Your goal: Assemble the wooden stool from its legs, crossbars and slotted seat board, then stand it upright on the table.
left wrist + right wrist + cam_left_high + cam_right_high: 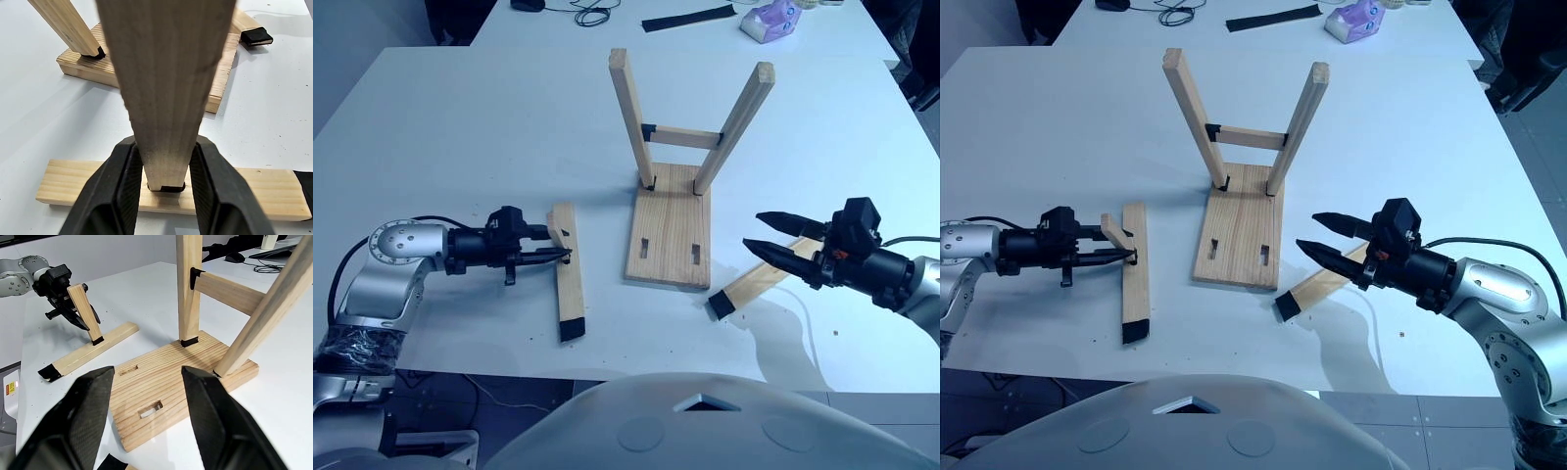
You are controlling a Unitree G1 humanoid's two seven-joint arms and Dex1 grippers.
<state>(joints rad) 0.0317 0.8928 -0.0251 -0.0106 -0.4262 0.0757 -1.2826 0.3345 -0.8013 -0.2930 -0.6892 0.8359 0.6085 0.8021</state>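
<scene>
One loose leg (570, 284) lies nearest, flat on the table (460, 147). The left tool (556, 245) is clamped on the short crossbar (560, 223) standing from it. A second loose leg (754, 286) lies by the right tool (754, 231), whose fingers gape apart. Two more legs (631, 117), joined by a second crossbar (683, 137), stand in the single seat board (671, 211), which has two empty slots (646, 248).

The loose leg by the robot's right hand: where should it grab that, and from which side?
Take the loose leg mid-length on bare wood, probably from above, closing across its narrow width: it lies flat on the table, so only its long sides are free.
</scene>
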